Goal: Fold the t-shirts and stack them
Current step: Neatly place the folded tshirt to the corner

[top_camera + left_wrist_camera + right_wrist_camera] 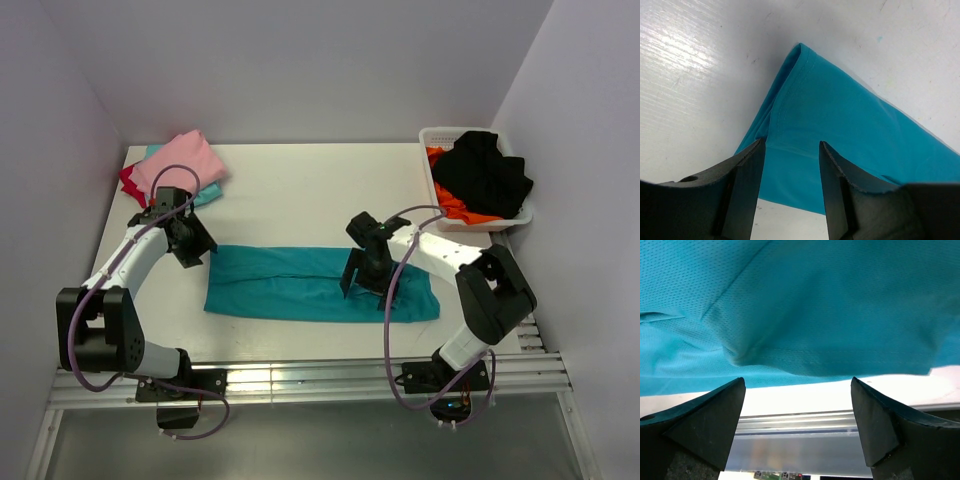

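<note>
**Teal short-sleeved cloth t-shirt (300,285) flat on white table (300,195)**

It lies as a long folded strip. The black left pincer (195,255) stands open above its far left corner. The black right pincer (352,282), wide open, is over its near edge.

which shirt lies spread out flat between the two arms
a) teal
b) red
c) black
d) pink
a: the teal t-shirt lies as a long flat strip in the middle, while the pink t-shirt sits bunched at the far left corner.
</note>
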You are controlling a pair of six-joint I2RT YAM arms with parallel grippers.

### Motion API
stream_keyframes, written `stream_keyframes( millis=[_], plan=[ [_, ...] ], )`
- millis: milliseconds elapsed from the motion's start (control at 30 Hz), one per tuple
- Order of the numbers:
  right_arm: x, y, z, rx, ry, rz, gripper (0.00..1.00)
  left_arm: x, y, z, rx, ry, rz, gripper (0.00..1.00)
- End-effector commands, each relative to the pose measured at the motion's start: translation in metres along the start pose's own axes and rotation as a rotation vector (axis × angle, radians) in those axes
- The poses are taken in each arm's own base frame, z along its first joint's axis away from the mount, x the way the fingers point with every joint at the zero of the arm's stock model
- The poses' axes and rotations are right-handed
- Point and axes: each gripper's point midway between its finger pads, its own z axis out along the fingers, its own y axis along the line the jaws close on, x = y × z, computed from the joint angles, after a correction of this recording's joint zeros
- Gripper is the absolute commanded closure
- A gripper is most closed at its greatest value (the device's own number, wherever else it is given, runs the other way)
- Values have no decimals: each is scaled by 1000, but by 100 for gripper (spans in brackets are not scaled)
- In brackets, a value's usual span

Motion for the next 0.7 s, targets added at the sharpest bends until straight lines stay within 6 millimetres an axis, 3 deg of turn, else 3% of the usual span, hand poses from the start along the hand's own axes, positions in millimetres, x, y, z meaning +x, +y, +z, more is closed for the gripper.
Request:
stream_keyframes(
  millis=[0, 200, 333, 433, 500, 567, 667],
  plan=[
    [-13, 4, -19, 8, -65, -8, 7, -16, -18, -8, 62, -44, 27, 47],
    [-30, 18, -57, -26, -148, -44, 7, -18, -21, -14, 69, -47, 27, 47],
    [-61, 17, -81, -25, -245, -66, 13, -21, -28, -27, 96, -56, 6, 49],
    [-88, 7, -78, -10, -255, -45, 32, -11, -33, -32, 110, -30, -7, 51],
    [-100, -2, -66, 21, -240, -36, 54, -3, -35, -33, 111, -16, -5, 52],
    [-112, -17, -52, 64, -226, -15, 70, 11, -39, -32, 103, 1, 11, 54],
    [-119, -31, -35, 100, -195, 0, 89, 34, -43, -25, 98, 31, 40, 56]
  ],
)
